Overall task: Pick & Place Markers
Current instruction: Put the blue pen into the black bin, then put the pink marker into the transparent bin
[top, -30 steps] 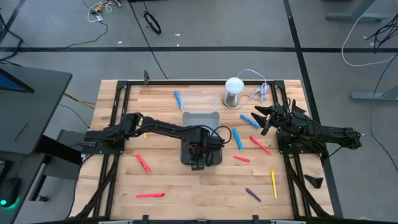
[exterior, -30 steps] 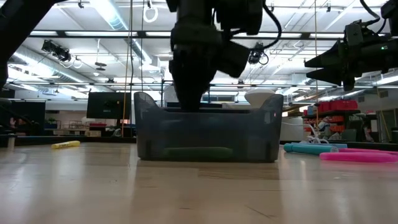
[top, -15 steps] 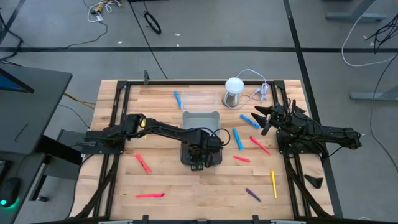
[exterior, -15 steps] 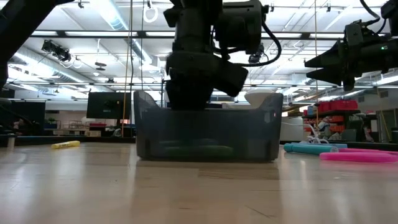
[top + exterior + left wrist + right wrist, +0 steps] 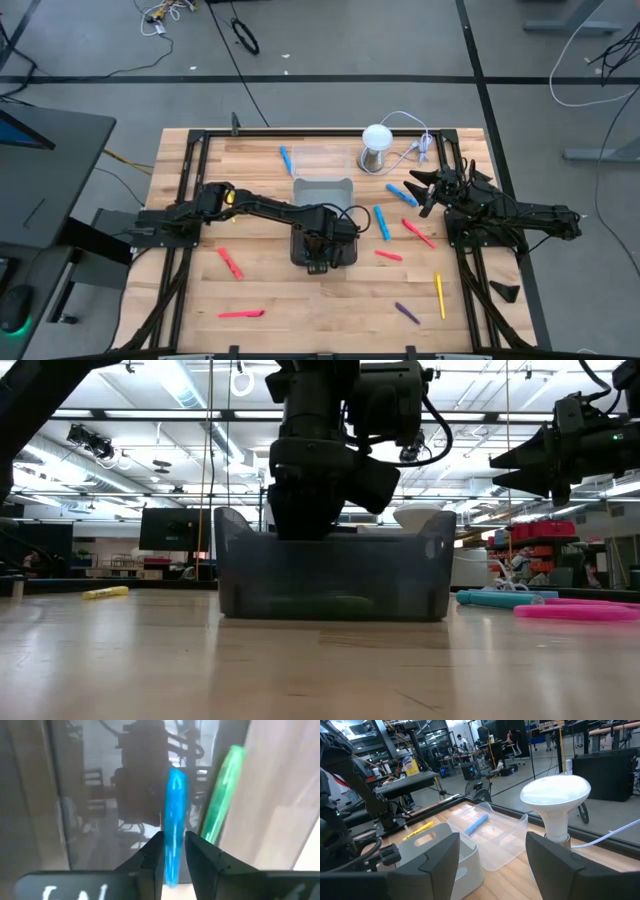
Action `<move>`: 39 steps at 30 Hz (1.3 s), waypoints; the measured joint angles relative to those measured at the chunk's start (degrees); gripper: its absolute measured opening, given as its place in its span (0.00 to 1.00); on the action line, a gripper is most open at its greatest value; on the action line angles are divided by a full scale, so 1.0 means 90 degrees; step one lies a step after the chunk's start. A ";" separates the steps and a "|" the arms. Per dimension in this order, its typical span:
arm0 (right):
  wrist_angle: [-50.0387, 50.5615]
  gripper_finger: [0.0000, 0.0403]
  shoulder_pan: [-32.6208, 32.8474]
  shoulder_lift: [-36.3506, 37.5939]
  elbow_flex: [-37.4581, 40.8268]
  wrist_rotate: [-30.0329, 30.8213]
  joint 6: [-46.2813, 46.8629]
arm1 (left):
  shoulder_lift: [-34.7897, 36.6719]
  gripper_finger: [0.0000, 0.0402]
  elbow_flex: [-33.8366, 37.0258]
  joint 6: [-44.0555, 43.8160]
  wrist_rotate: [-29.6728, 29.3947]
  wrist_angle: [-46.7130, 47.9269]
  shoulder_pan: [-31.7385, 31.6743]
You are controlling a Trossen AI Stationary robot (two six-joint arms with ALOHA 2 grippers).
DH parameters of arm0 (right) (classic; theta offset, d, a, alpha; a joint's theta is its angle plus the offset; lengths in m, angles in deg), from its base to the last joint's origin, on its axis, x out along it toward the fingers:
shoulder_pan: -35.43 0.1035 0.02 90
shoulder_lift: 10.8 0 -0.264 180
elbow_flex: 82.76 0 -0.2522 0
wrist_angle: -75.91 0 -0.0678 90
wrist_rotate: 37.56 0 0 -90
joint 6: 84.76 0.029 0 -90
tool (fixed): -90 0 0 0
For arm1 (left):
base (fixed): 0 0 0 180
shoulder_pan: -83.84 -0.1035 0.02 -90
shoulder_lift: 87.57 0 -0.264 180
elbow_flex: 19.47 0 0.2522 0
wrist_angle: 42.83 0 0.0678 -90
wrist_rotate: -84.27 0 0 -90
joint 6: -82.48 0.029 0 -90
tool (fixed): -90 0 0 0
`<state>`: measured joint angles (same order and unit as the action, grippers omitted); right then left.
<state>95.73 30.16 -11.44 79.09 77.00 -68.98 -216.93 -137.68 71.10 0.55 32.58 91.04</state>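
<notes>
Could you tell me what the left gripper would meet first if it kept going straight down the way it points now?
Most likely the floor of the grey tray. The left gripper points down into it, its jaws around a blue marker, with a green marker lying beside it on the tray bottom. How far off the floor lies is unclear.

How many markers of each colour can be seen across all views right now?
Blue markers: 4
Red-pink markers: 4
Yellow markers: 2
Green markers: 1
Purple markers: 1
Total: 12
</notes>
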 joint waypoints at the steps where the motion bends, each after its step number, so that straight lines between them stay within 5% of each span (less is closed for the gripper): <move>1: -0.0002 0.57 -0.0001 0.0000 0.0000 0.0000 0.0001 | -0.0002 0.23 -0.0033 0.0016 0.0000 0.0021 0.0000; 12: -0.0002 0.57 -0.0001 0.0000 0.0000 0.0000 0.0001 | -0.0002 0.39 -0.0665 0.0009 -0.0032 0.0601 -0.0096; 28: -0.0002 0.57 -0.0001 0.0000 0.0000 0.0000 -0.0001 | 0.0001 0.40 -0.2366 -0.0328 -0.0024 0.1656 -0.0106; 39: -0.0002 0.57 -0.0001 0.0000 0.0000 0.0000 -0.0001 | 0.0000 0.40 -0.2584 -0.0449 0.0288 0.1799 -0.0012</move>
<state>95.71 30.15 -11.44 79.09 77.00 -68.99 -216.93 -160.93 67.06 3.14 48.77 90.93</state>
